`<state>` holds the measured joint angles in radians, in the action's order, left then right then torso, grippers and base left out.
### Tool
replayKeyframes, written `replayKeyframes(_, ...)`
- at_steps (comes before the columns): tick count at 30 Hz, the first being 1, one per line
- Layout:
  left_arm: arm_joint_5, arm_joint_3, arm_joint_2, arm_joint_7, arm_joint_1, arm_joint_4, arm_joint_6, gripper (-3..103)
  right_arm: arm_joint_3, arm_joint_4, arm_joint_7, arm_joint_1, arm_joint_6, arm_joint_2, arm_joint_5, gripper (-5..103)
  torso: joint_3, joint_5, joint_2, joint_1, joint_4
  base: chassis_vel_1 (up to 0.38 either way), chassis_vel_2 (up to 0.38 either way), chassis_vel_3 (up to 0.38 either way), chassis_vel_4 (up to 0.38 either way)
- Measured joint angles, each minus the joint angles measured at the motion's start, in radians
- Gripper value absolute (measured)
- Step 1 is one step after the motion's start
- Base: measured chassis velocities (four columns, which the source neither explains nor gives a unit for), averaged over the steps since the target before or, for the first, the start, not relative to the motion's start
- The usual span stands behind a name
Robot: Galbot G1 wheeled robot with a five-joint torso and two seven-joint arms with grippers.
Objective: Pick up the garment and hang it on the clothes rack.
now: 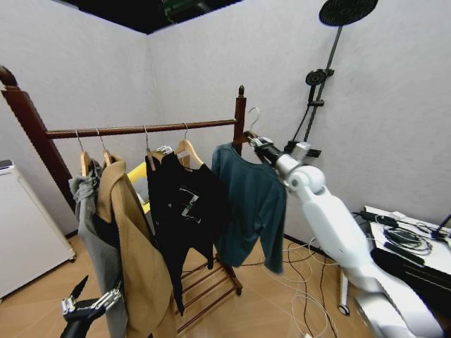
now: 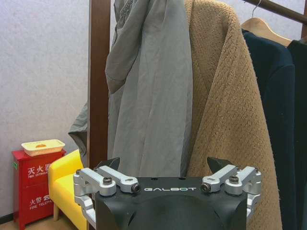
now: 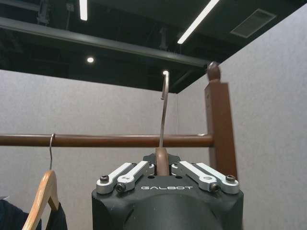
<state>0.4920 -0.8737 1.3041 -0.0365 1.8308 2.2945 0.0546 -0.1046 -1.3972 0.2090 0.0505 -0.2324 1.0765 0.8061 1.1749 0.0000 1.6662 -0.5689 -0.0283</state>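
The dark teal garment [image 1: 250,204] hangs from a wooden hanger just right of the clothes rack's right post [image 1: 240,116]. My right gripper [image 1: 257,144] is shut on the hanger's neck [image 3: 162,163]. Its metal hook [image 3: 164,105] rises in front of the rack's horizontal bar [image 3: 105,140], with its curved top above bar height and beside the finial post [image 3: 220,124]. From the head view I cannot tell whether the hook touches the bar [image 1: 141,129]. My left gripper [image 1: 88,304] hangs low at the front left, open and holding nothing [image 2: 165,165].
Along the bar hang a grey jacket [image 2: 148,86], a tan coat [image 2: 225,96] and a black printed T-shirt [image 1: 187,204]. A black shower stand [image 1: 324,77] rises behind my right arm. Cables [image 1: 303,282] cross the floor. A white cabinet [image 1: 21,232] is at left, a cluttered table [image 1: 409,239] at right.
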Motion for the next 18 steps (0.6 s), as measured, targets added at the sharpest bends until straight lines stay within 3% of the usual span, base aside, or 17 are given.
replayKeyframes(2,0.0,0.0,0.0,0.0,0.0,0.0,0.0,100,0.046,0.089,0.013,-0.063,0.012,0.056,-0.023,10,0.0,-0.0003,0.0,0.0,0.0001,0.0,0.0,0.0,0.0)
replayKeyframes(12,0.0,0.0,0.0,0.0,0.0,0.0,0.0,100,0.114,0.346,0.049,-0.218,0.05,0.201,-0.086,10,0.0,-0.0003,0.0,0.0,0.0002,0.0,0.0,0.0,0.0)
replayKeyframes(18,0.0,0.0,0.0,0.0,0.0,0.0,0.0,100,0.115,0.432,0.06,-0.237,0.061,0.236,-0.125,10,0.0,0.0,0.0,0.0,0.0002,0.0,0.0,0.0,0.0)
